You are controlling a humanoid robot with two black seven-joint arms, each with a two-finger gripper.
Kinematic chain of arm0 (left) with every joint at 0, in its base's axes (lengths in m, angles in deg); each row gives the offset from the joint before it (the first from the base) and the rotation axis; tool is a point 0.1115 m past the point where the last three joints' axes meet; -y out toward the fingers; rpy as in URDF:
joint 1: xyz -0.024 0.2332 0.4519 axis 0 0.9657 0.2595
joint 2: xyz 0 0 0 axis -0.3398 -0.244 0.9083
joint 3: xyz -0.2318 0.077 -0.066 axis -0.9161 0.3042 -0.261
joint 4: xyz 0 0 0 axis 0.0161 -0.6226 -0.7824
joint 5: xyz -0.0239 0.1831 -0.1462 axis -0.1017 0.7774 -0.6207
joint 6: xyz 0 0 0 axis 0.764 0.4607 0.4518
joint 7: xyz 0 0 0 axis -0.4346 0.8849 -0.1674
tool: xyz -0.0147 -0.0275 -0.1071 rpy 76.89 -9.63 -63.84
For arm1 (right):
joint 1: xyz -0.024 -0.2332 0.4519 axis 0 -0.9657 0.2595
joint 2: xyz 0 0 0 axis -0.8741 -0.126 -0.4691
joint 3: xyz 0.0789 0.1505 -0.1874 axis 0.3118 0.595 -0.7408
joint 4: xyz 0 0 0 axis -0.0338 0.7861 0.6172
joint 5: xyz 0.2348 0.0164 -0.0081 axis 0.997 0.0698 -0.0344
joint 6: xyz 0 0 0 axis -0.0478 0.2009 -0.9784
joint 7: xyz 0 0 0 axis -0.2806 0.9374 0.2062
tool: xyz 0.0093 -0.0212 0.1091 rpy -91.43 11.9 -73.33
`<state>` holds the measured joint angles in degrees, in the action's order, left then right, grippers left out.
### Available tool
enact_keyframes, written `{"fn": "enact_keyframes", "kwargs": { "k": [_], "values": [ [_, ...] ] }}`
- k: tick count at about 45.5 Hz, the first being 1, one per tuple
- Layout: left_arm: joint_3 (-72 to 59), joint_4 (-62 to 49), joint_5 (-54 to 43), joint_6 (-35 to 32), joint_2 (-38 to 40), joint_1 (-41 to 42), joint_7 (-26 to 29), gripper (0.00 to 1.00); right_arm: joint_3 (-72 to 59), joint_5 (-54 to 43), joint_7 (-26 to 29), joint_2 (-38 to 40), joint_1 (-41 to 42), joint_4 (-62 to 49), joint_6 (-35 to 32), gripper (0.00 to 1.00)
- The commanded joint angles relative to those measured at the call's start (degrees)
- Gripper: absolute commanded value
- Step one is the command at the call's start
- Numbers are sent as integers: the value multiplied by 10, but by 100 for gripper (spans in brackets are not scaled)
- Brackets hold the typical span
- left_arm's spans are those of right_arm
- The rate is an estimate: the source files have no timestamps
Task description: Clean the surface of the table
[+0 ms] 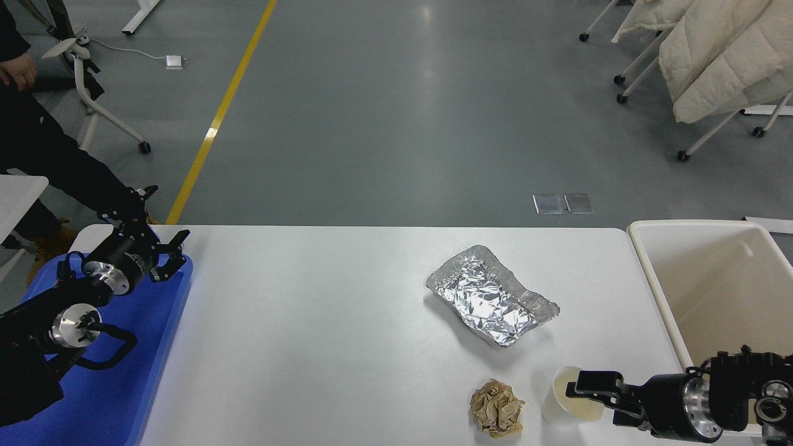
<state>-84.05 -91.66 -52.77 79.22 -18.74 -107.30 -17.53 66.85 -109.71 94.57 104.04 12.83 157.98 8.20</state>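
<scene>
The white table surface (322,322) holds a crumpled foil tray (492,303) right of centre, a crumpled brown paper ball (495,407) near the front edge, and a cream paper cup (560,406) just right of the ball. My right gripper (588,401) reaches in from the lower right, and its open fingers sit on either side of the cup's right part. I cannot tell whether they touch it. My left gripper (162,220) is parked, open and empty, over the far corner of the blue tray (155,347) at the left.
A cream plastic bin (712,291) stands at the table's right end, close behind my right arm. A person in dark clothes (37,148) sits at the far left. Wheeled racks with white coats (712,56) stand at the far right.
</scene>
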Motion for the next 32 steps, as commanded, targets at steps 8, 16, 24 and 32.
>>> {"fn": "enact_keyframes", "kwargs": {
  "k": [8,16,24,32],
  "values": [
    [0,0,0,0,0,0,0,100,0,-8,-2,-44,-8,-27,25,87],
    [0,0,0,0,0,0,0,100,-2,-51,-1,-57,-17,-36,27,58],
    [0,0,0,0,0,0,0,100,-3,-54,0,-64,-16,-38,23,25],
    [0,0,0,0,0,0,0,100,-14,-59,0,-54,-8,-48,22,0]
  ]
}}
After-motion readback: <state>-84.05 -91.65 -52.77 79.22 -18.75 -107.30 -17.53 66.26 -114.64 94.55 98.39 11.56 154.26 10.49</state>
